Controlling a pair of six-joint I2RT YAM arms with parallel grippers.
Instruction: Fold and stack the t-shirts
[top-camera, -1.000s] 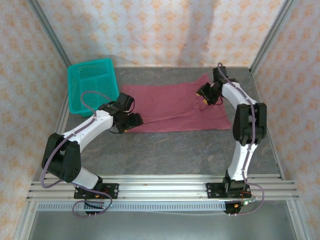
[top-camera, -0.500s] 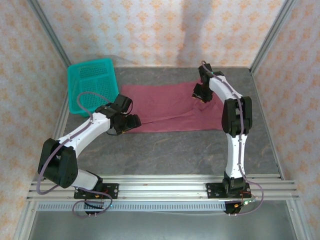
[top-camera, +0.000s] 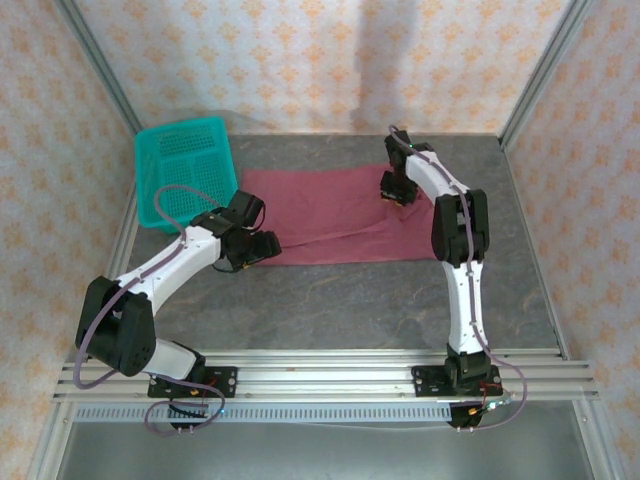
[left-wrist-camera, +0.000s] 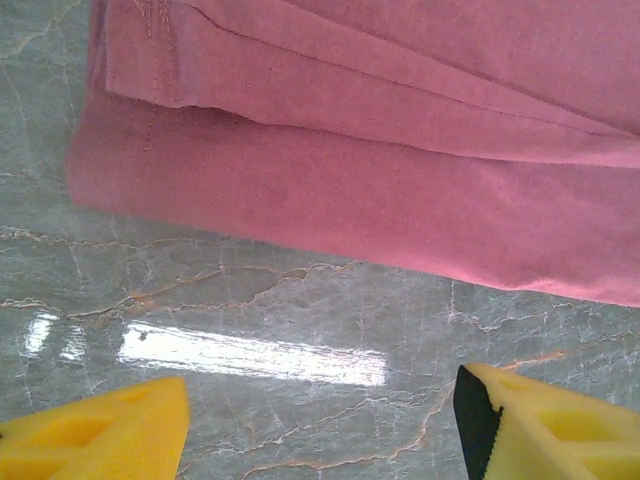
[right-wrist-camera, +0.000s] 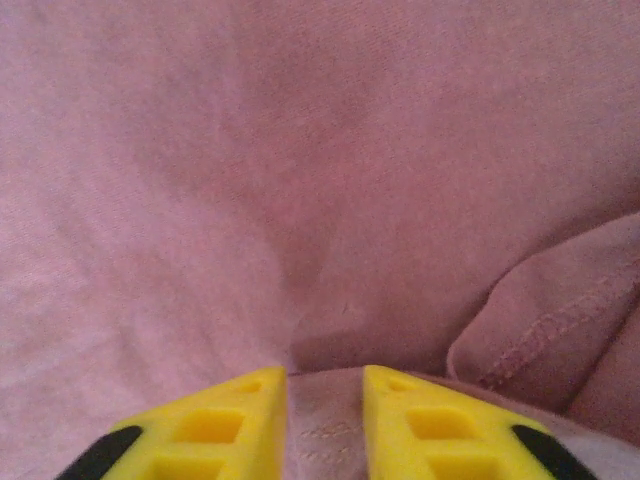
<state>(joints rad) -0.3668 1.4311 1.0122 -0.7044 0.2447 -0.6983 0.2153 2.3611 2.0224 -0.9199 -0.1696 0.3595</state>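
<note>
The right gripper (top-camera: 392, 190) moved down onto the right side of the maroon t-shirt (top-camera: 320, 215). Its jaws narrowed until a small fold of the cloth sat pinched between them. The left arm's lower link leaned slightly further left.

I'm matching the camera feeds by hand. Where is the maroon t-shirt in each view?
Top external: t-shirt spread mid-table, right of the teal basket.
Left wrist: t-shirt across the top, beyond the open left gripper.
Right wrist: t-shirt close up, a fold between fingers of the right gripper.
Shared landmark: its near left corner, top external and left wrist.
</note>
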